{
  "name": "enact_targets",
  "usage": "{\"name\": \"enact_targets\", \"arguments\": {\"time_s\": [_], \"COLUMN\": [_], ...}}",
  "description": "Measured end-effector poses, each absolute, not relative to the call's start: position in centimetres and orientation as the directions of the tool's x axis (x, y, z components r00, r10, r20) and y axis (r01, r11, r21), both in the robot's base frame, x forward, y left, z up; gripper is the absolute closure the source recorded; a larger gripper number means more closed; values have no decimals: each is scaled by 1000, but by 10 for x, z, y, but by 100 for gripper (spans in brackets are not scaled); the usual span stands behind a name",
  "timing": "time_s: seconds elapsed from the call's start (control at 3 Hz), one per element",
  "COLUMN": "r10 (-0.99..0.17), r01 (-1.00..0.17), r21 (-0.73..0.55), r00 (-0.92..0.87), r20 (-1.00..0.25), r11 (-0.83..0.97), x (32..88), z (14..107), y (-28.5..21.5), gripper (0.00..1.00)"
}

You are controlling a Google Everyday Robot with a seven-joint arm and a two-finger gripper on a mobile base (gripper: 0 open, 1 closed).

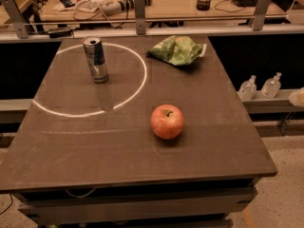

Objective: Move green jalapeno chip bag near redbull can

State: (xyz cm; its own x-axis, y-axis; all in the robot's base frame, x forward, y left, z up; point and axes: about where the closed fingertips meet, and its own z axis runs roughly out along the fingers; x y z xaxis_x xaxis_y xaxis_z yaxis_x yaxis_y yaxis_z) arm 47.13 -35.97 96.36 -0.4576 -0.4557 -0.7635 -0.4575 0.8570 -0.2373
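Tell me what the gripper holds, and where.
Nothing that shows: the gripper is only a pale sliver at the right edge, off the table; chip bag, can and apple sit untouched.

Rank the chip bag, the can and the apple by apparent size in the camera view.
1. green jalapeno chip bag, the widest spread.
2. redbull can and apple: too close to rank; the can is taller, the apple is wider and nearer the camera.
The gripper shows only at the view's right edge.
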Motion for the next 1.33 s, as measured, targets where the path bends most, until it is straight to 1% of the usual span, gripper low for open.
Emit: {"name": "enact_targets", "arguments": {"time_s": [0.33, 0.67, 1.0, 1.33], "r10": [-459, -416, -416, -411], "r01": [-456, -458, -459, -434], "r21": [-281, -232, -232, -243], "r00": [-346, -355, -355, -350], "r20": [-818, -837, -837, -842], "r11": [845, 858, 858, 868], "x": [502, 557, 557, 572], "z": [977, 973, 973, 966], "y": [-377, -400, -400, -391], "gripper": [0, 0, 0, 0]}}
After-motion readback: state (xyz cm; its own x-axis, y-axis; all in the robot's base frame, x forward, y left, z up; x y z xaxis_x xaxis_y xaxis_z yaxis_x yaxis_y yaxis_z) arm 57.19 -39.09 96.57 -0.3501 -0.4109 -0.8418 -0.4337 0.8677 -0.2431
